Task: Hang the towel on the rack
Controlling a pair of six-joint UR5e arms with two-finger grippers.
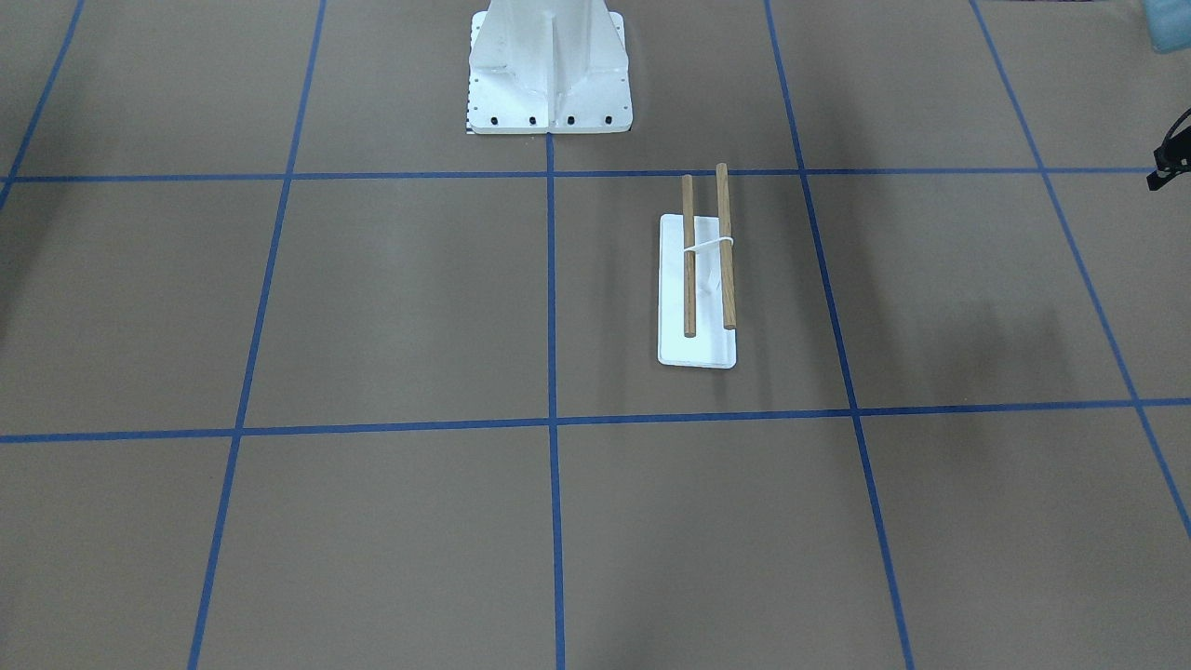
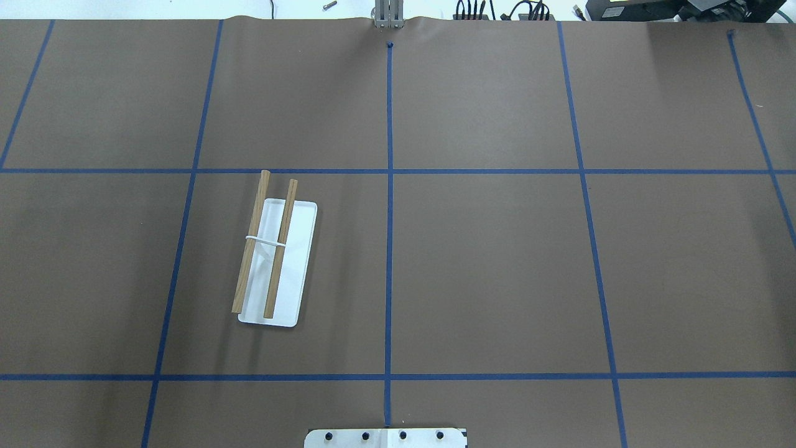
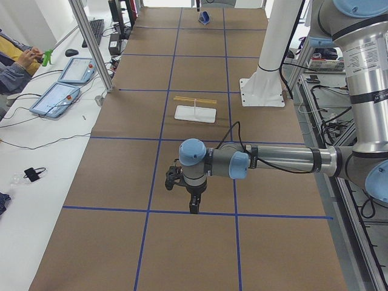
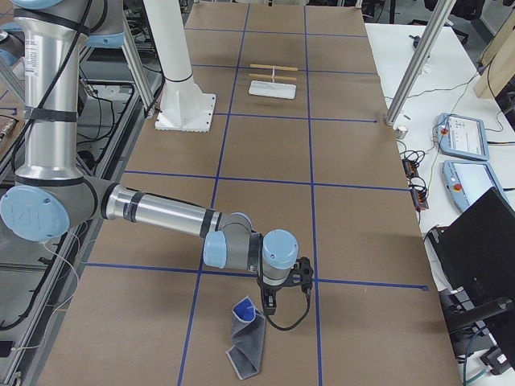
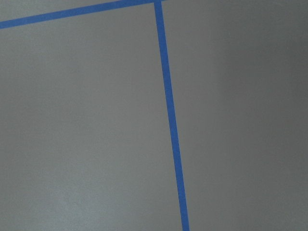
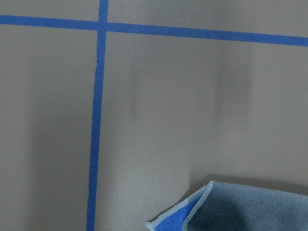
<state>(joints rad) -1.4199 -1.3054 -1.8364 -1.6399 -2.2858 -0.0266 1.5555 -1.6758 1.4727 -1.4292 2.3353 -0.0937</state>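
The rack (image 1: 707,270) has two wooden dowel rods over a small white base plate and stands bare on the brown table; it also shows in the overhead view (image 2: 273,255). The towel (image 4: 245,338) lies crumpled at the table's right end, dark grey with a blue corner turned up (image 6: 183,216). My right gripper (image 4: 268,304) points down just beside the towel's upper end; I cannot tell whether it is open. My left gripper (image 3: 193,205) points down over bare table near a tape line, far from the rack; I cannot tell whether it is open. Neither wrist view shows fingers.
The large white bolted pedestal (image 1: 549,74) stands at the robot's side of the table, behind the rack. Blue tape lines (image 2: 389,186) divide the brown table cover. Tablets (image 3: 60,91) and an operator (image 3: 18,57) are at a side bench.
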